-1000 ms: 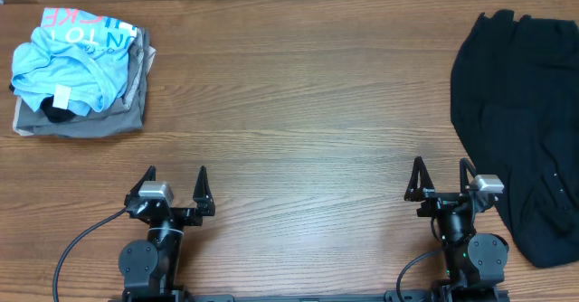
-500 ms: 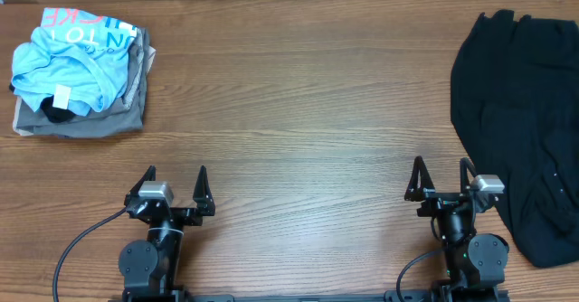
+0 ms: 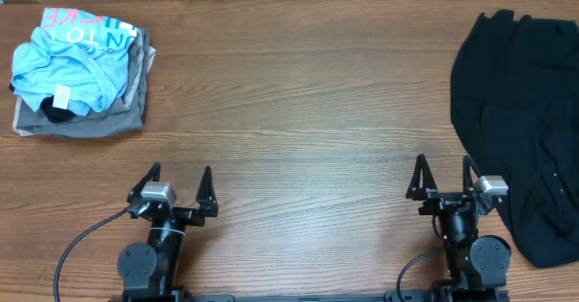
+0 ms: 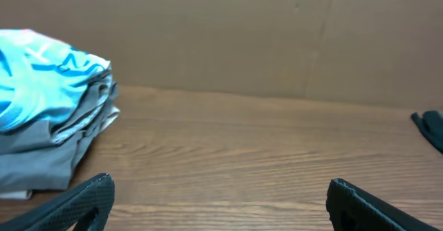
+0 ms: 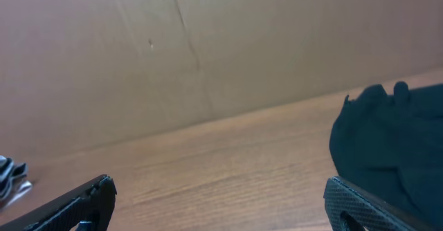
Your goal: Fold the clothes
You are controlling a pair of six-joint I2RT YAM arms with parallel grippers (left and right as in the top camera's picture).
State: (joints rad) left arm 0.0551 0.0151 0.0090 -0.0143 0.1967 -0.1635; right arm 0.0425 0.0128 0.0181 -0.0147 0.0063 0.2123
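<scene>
The black garment (image 3: 525,130) lies crumpled at the table's right side, running from the far edge to near the front. It also shows in the right wrist view (image 5: 391,148) at the right. My right gripper (image 3: 442,176) is open and empty, just left of the garment's lower part. My left gripper (image 3: 180,182) is open and empty at the front left, far from the garment. A tip of black cloth shows at the right edge of the left wrist view (image 4: 432,126). A white label is visible on the light blue T-shirt.
A light blue printed T-shirt (image 3: 72,58) lies on a folded grey-tan garment (image 3: 86,121) at the far left corner; both show in the left wrist view (image 4: 41,113). A brown cardboard wall (image 4: 228,30) stands behind the wooden table (image 3: 298,112).
Both grippers have shifted very slightly; the left one sits a touch further right. The clothes have not moved.
</scene>
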